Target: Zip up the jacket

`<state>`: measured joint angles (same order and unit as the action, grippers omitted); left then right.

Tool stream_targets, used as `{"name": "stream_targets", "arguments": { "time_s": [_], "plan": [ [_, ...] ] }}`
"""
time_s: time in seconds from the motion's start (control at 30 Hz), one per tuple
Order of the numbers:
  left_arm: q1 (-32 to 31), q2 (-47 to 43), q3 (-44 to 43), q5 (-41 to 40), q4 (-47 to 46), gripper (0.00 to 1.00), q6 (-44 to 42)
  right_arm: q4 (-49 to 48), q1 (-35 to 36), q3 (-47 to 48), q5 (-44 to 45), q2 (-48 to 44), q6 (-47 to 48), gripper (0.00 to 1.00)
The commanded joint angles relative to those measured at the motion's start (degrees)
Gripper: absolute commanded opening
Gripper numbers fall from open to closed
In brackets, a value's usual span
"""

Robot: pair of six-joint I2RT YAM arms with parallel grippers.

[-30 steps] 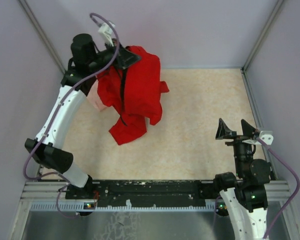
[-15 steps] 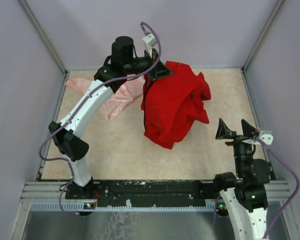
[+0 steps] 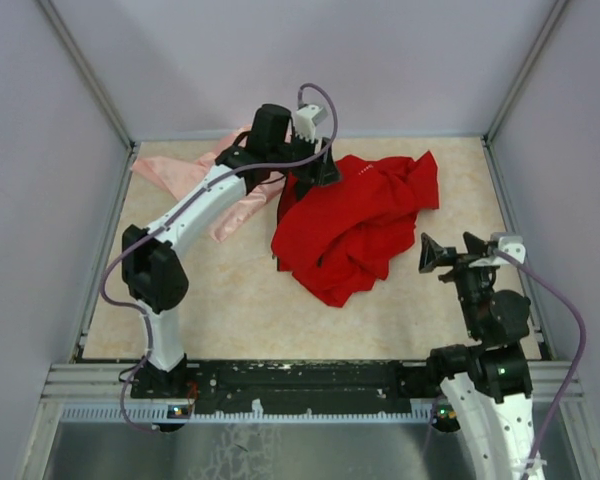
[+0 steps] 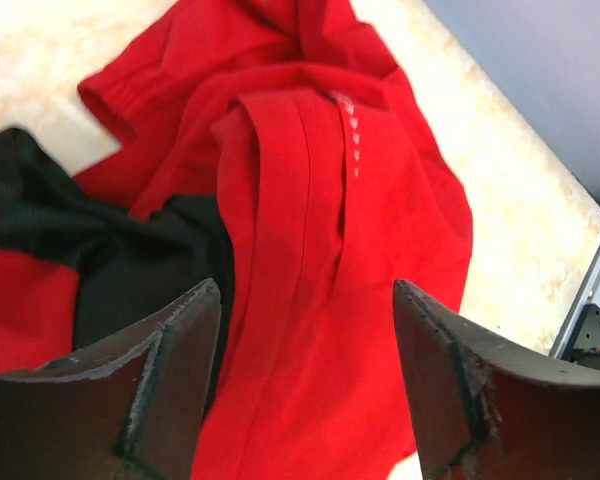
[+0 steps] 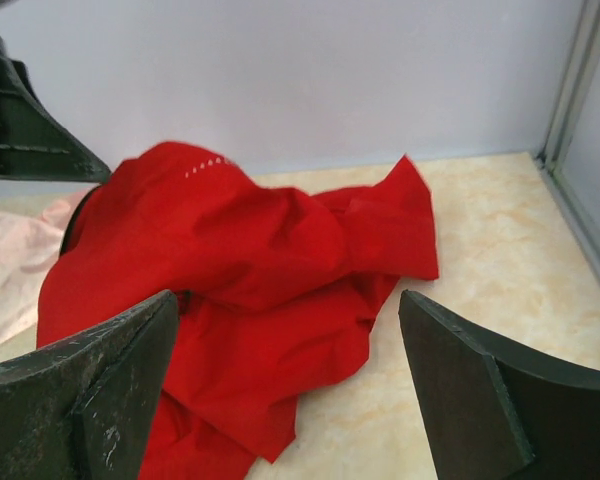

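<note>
1. lying in a crumpled heap, the red jacket (image 3: 355, 225) sits right of centre on the pale marbled table (image 3: 230, 300), with one corner reaching toward the far right wall.
2. small white lettering (image 4: 352, 125) shows on an upper fold, and black lining (image 4: 130, 260) is exposed at the heap's far-left edge.
3. the left gripper (image 3: 315, 172) hangs over that far-left edge, its fingers (image 4: 170, 380) spread apart with nothing pinched between them; whether they touch the cloth cannot be told.
4. the right gripper (image 3: 448, 245) is just beside the jacket's near-right edge, jaws wide apart and holding nothing.
5. a pale pink cloth (image 3: 195, 175) lies at the far left under the left arm, just beside the jacket.
</note>
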<state>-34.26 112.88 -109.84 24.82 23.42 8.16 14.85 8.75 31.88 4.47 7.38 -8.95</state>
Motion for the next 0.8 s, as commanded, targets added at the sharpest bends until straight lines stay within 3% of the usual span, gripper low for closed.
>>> {"name": "stream_targets", "arguments": {
  "time_s": [0.0,0.1,0.3,0.4,0.47,0.6,0.77],
  "plan": [
    [-0.2,-11.5,7.5,-5.8,-4.8,0.78,1.0,-1.4,-0.2,3.1,-4.0,6.2,-3.1,0.91],
    [0.2,-18.3,16.8,-10.0,-7.9,0.85,2.7,-1.5,-0.2,3.8,-5.7,9.6,-4.6,0.91],
    [3.3,-32.3,40.5,-13.8,-17.9,0.88,12.5,-5.9,-0.2,2.5,-15.3,16.0,-10.5,0.91],
    [6.7,-38.0,52.7,-12.8,-26.4,0.92,17.6,-7.0,-0.1,3.4,-21.3,21.6,-10.8,0.91],
    [12.0,-39.2,57.7,-7.6,-31.5,0.92,22.2,-8.0,0.0,4.0,-23.6,25.6,-11.2,0.91],
    [17.6,-35.5,62.0,0.4,-42.3,0.92,28.4,-12.1,3.7,4.8,-22.2,32.3,-12.8,0.91],
    [17.7,-24.8,57.8,9.8,-49.7,0.9,30.3,-20.5,19.0,4.5,-7.2,40.1,-16.7,0.91]
  ]
}}
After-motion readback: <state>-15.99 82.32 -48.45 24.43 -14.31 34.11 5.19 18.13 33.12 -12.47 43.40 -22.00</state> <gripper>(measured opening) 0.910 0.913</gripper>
